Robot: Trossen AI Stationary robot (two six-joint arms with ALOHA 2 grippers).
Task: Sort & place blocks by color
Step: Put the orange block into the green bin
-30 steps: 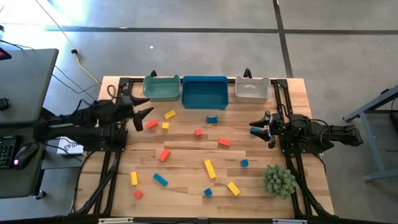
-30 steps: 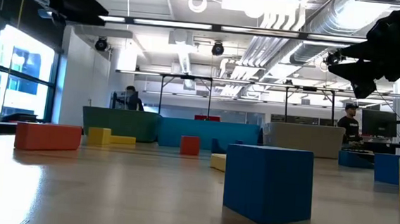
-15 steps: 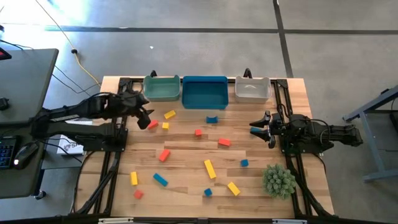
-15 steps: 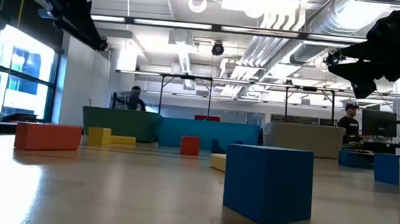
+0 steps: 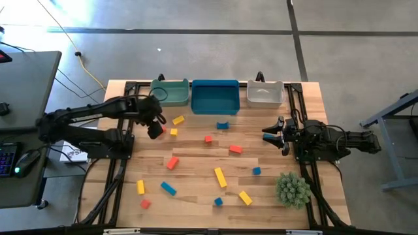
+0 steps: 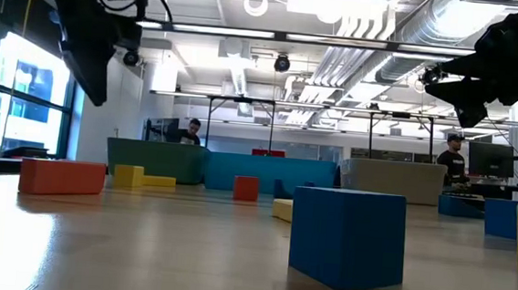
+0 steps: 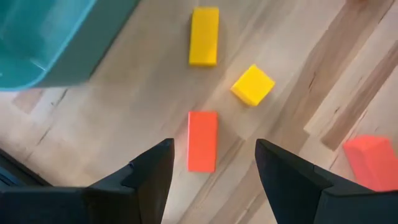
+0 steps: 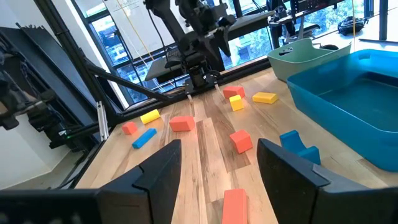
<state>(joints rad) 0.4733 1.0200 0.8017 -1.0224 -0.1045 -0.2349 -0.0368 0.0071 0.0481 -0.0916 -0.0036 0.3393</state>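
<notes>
Blocks of red, blue and yellow lie scattered over the pale wooden table, none yet in the three plastic bins along its far edge: a green bin, a larger blue bin and a white bin. The one in hand is a small red bar-shaped block, lying flat on the wood near the green bin, with a yellow cube and a yellow bar just beyond it.

The step looks like the approach to a first pick. The left gripper hangs above the red bar with its two dark fingers spread wide and holding nothing; in the left wrist view the bar sits in the gap between them, lengthwise along the gap, touching neither. From above, the gripper's body hides most of the bar. The next move calls for a straight descent until the fingertips flank the bar's long sides, then a close, keeping clear of the yellow cube nearby.

The right gripper waits over the table's right side, fingers partly open and empty, well apart from the blocks; a spiky green plant-like ball sits near that arm.
</notes>
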